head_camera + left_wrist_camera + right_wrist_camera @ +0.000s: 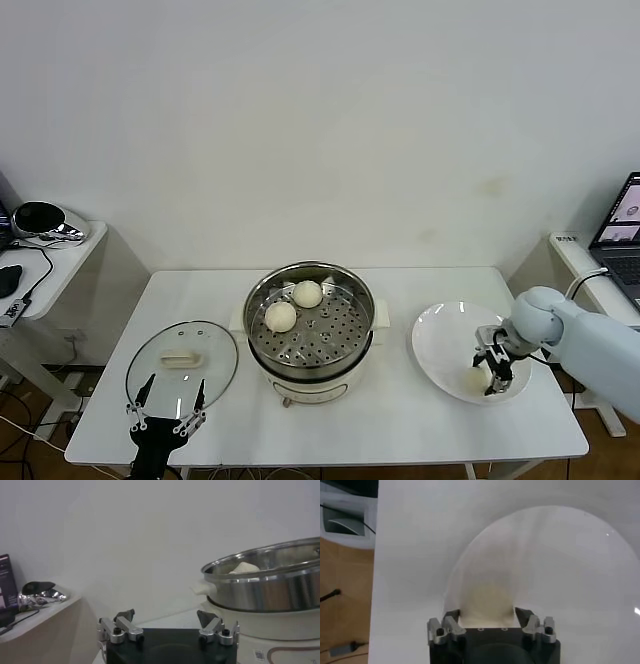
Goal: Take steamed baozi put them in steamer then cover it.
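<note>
right gripper [493,377] is down on the white plate [440,345] at the right, fingers pressed on either side of a baozi [475,379]. two more baozi [281,316] sit in the steamer [311,325] at centre. left gripper [167,411] hangs wide open, empty, near the glass lid [182,360].

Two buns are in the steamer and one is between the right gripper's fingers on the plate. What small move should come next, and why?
Probably a short straight lift. The right gripper has its fingers on both sides of the baozi, which sits on the white plate. Raising it first should clear the plate's rim before carrying it to the steamer, where two buns lie. The left gripper waits open near the glass lid.
</note>
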You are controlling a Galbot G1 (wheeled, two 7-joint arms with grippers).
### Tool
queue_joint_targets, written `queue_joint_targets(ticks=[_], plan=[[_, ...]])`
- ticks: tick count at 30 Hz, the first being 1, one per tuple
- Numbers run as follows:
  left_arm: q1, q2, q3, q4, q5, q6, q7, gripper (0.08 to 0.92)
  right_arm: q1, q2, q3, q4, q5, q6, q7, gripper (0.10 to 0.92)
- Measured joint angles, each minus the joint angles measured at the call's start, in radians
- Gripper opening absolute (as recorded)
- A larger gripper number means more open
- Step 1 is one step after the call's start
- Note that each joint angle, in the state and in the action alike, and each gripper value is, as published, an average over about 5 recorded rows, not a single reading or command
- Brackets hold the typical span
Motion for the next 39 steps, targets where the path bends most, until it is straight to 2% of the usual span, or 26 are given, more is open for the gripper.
queue_joint_targets(ticks=[10, 18, 31, 39], plan=[[-0.007, 0.008, -0.001, 0.001, -0.002, 0.0, 0.0, 0.823, 0.122, -0.025, -0.049, 0.028, 0.049, -0.01, -0.037, 0.611], [-0.017, 0.014, 0.002, 0.009, -0.006, 0.0, 0.0, 0.823, 0.343, 0.016, -0.119, 0.046, 0.151, -0.024, -0.055, 0.619], [-0.019, 0.015, -0.018, 0.001, -0.02, 0.0, -0.002, 0.823, 0.658, 0.261, -0.301, 0.067, 0.35, 0.004, -0.003, 0.628], [-0.013, 0.005, -0.033, -0.013, -0.023, -0.001, -0.003, 0.823, 0.696, 0.453, -0.392, 0.037, 0.381, 0.099, 0.048, 0.634]])
